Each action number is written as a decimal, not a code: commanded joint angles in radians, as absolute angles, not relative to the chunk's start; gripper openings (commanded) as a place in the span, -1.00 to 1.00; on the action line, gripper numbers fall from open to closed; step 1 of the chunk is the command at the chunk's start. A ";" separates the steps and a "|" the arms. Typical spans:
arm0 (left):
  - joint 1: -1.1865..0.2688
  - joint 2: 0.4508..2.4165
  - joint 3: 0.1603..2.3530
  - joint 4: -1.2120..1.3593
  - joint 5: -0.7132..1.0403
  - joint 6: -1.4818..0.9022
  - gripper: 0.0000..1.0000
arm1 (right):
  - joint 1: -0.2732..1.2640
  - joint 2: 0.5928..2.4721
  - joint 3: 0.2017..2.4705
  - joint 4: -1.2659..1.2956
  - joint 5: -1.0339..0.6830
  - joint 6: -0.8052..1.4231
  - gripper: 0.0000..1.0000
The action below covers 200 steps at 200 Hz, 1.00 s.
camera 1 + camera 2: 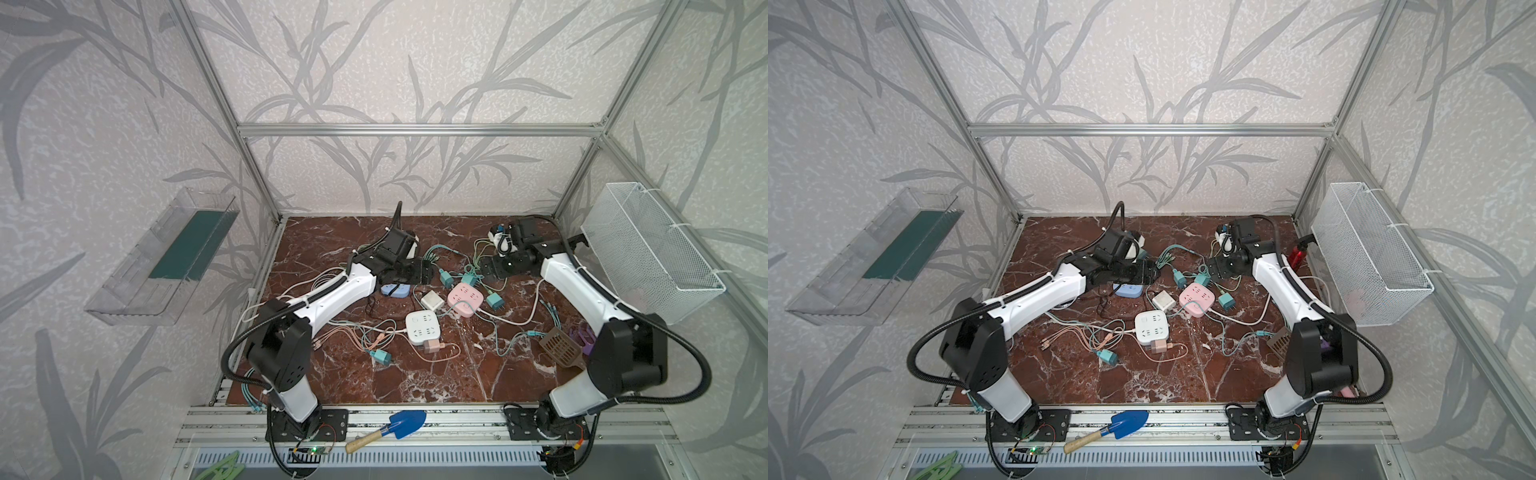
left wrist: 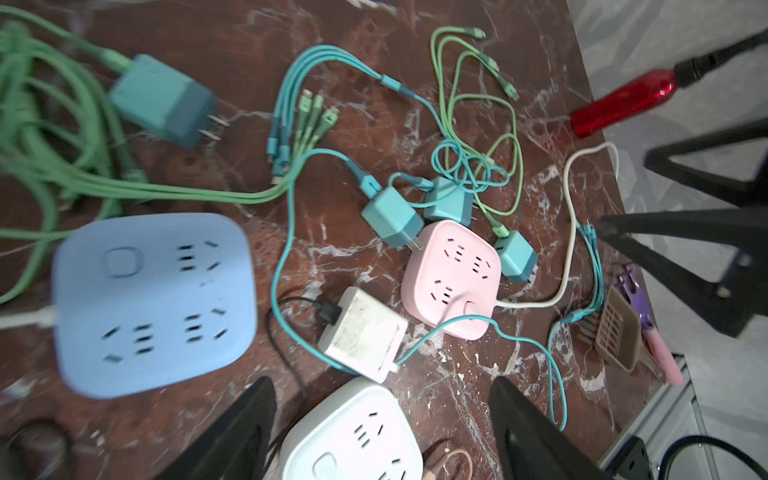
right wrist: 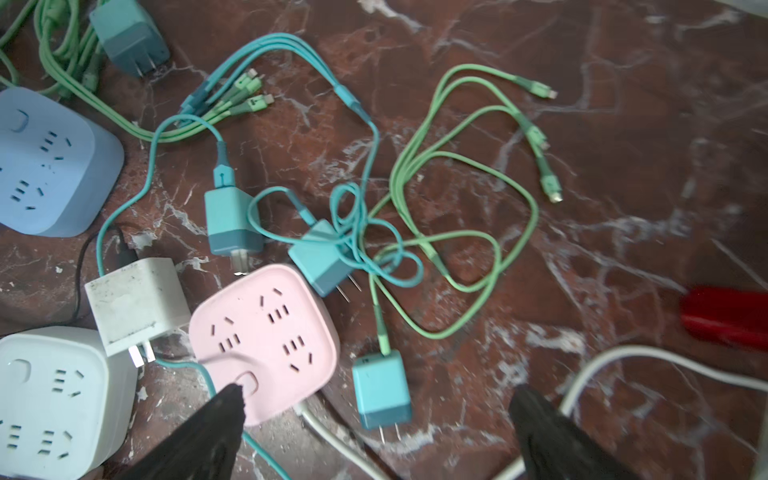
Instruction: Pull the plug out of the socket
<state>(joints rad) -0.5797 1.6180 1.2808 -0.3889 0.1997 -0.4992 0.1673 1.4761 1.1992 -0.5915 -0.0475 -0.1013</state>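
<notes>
Showing only in wrist views: teal plug prongs bare.

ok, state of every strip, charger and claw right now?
pink power strip, top sockets all empty
blue power strip, top sockets all empty
white power strip, top sockets empty
pink charger, looks plugged into the white strip's side
white charger, unplugged, lying on its side, prongs bare
teal chargers, all unplugged
left claw, open, empty
right claw, open, empty
</notes>
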 commanded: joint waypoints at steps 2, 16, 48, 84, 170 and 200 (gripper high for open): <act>-0.534 1.510 1.196 -0.376 0.028 -0.489 0.81 | 0.162 1.316 0.968 -0.359 0.010 -0.107 0.98; -0.505 1.456 1.140 -0.385 -0.046 -0.476 0.88 | 0.160 1.201 0.724 -0.074 0.002 -0.122 0.99; -0.434 1.359 1.019 -0.389 -0.197 -0.454 0.96 | 0.144 1.106 0.370 0.526 0.044 -0.075 0.98; -0.345 1.255 0.847 -0.287 -0.357 -0.396 0.99 | 0.131 1.363 0.322 0.861 0.077 -0.108 0.98; -0.205 1.111 0.373 0.441 -0.556 -0.051 0.99 | 0.118 1.568 0.384 0.930 0.113 -0.067 0.98; -0.130 1.286 0.357 0.668 -0.531 -0.061 0.99 | 0.120 1.583 0.360 1.001 0.119 -0.069 0.98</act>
<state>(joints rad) -0.1768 1.1767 0.3637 0.3382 -0.5167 -0.1177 0.1238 1.5829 0.3626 0.9466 0.0895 -0.0784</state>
